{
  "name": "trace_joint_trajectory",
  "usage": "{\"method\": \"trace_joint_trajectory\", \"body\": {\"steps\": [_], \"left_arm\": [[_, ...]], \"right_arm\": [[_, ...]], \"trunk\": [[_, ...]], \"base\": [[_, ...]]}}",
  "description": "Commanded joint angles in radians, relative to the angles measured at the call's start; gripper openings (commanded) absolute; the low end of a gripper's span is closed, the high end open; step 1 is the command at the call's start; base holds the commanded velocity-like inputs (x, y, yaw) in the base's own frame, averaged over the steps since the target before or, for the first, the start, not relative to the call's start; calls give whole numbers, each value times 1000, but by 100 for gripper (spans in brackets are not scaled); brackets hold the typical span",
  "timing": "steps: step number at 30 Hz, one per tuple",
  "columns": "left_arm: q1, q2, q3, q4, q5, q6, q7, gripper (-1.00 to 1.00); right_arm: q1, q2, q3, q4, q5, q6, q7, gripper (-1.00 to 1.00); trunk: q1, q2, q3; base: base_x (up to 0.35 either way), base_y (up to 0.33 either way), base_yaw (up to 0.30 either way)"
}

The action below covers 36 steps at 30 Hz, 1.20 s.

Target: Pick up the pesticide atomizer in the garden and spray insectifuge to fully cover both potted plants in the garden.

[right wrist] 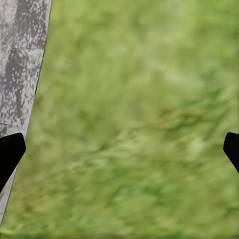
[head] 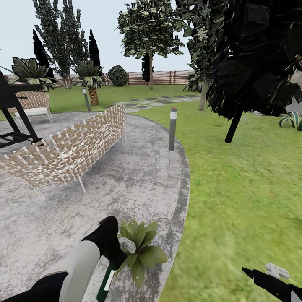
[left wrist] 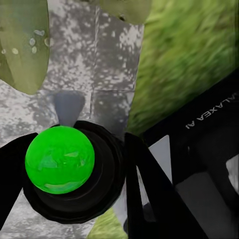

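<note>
Gripped in the left tool [left wrist: 74, 174], the green-capped atomizer [left wrist: 59, 159] hangs right beside a potted plant [head: 140, 249] on the paving's [head: 126, 184] edge. Right tool [right wrist: 119, 149], fingers spread and empty, idles over grass. Risk: a misaimed nozzle could leave leaves uncovered.

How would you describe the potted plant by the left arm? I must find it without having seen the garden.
Start at the wicker bench on the grey paving. Come toward the paving's curved edge beside the lawn: the potted plant sits there, by the left gripper. It is a low rosette of broad pointed leaves, far smaller than the palms.
</note>
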Motion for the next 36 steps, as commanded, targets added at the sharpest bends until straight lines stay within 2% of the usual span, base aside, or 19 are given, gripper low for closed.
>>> {"method": "trace_joint_trajectory", "body": {"steps": [1,5,10,14,17,18,20,21,22,23,24,29,36], "left_arm": [[-6,-2,7,-2,-12,3,-23,-100],[-73,-4,7,-2,-17,3,-113,-100],[-88,-4,4,-2,-19,2,-128,-100],[-141,-4,4,2,-23,2,-131,-100],[-152,-4,0,7,-31,2,-131,-100],[-153,-5,-19,10,-36,2,-132,-100],[-154,-4,-78,31,-39,2,-140,-100],[-154,-4,-125,63,-40,2,-157,-100],[-154,-4,-156,81,-40,1,-173,-100],[-155,-4,-211,104,-40,1,-207,-100],[-155,-4,-226,109,-40,1,-219,-100],[-155,-3,-241,113,-40,2,-232,-100],[-154,-3,-243,115,-40,2,-232,-100]], "right_arm": [[-1,0,-9,-2,7,7,6,100],[-1,0,-9,-2,7,7,6,100],[-1,1,-9,-2,6,7,6,100],[-1,1,-9,-2,6,7,6,100],[-1,0,-9,-2,6,7,6,100],[0,0,-9,-2,6,7,6,100],[0,1,-9,-2,6,7,6,100],[0,1,-9,-2,6,7,6,100],[0,1,-9,-2,6,7,6,100],[-1,1,-9,-2,6,7,6,100],[-1,1,-9,-2,6,7,6,100],[0,1,-9,-2,6,7,6,100],[-1,0,-9,-2,6,7,6,100]], "trunk": [[0,0,-1],[0,0,-1],[0,0,-1],[0,0,-1],[0,0,-1],[0,0,-1],[0,0,-1],[0,0,-1],[0,0,-1],[0,0,-1],[0,0,-1],[0,0,-1],[0,0,-1]], "base": [[0,0,0],[0,0,0],[0,0,0],[0,0,0],[0,0,0],[0,0,0],[0,0,0],[0,0,45],[0,0,127],[0,0,231],[0,0,257],[2,0,219],[196,0,24]]}}
